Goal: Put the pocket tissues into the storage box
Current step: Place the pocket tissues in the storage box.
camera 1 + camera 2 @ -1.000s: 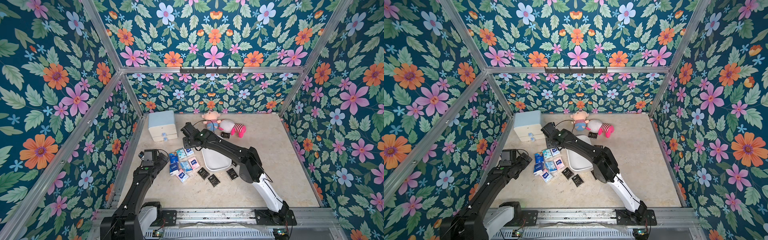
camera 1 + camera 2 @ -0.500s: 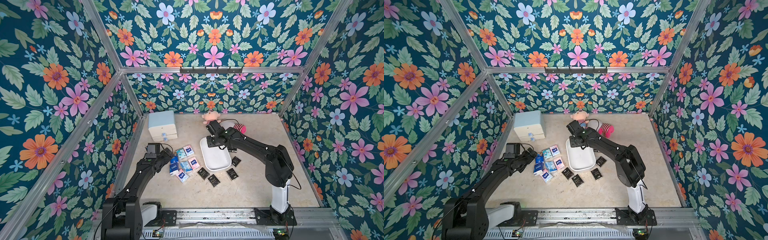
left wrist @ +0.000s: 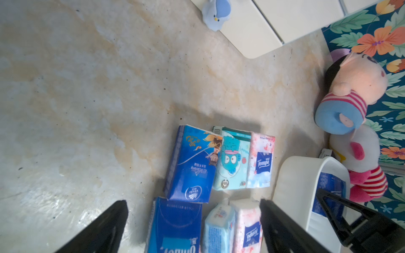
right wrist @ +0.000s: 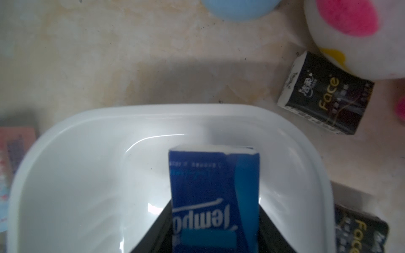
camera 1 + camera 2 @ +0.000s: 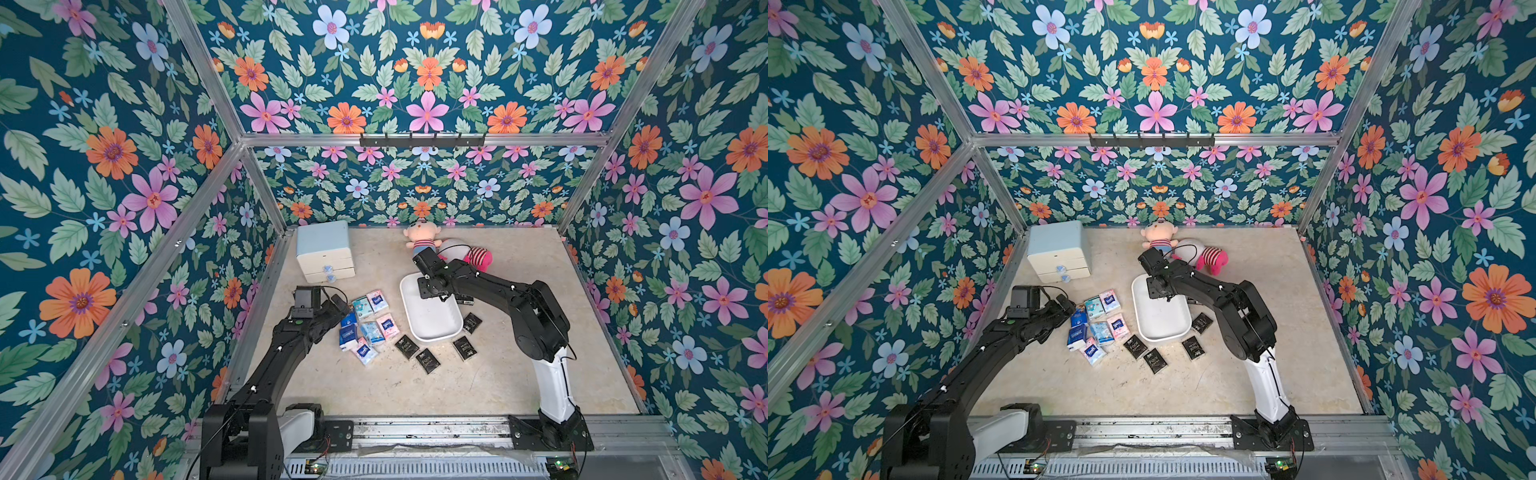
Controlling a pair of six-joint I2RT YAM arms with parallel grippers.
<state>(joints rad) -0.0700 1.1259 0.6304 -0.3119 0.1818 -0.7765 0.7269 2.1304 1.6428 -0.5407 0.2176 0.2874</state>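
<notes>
Blue film wraps the packet [image 4: 213, 175] that the right claw [image 4: 213, 227] grasps by its long sides. It points end-down inside the box [image 4: 65, 175], at the end nearer the bench's [image 5: 374, 390] far edge.

I judge the step in hand to be the release. The packet's lower end looks on or just above the box floor, close to the end wall. The jaws should part fully and rise straight up, so that no pad drags the slick wrap out or nudges the box. Letting the packet stay upright would save room for the others.

The box is glossy white plastic, smooth-walled with rounded corners, and probably slides easily on the mottled, stone-look bench.

The left claw [image 3: 192, 202] hangs released, jaws wide, over the coloured packets [image 5: 365, 328], which lie flat and touching toward the left edge. Black packets [image 5: 428, 359] lie flat around the box's near end and right side. All look like soft, crinkly rectangles that would give under a squeeze. Two plush dolls [image 5: 453, 251] lie by the far edge.
</notes>
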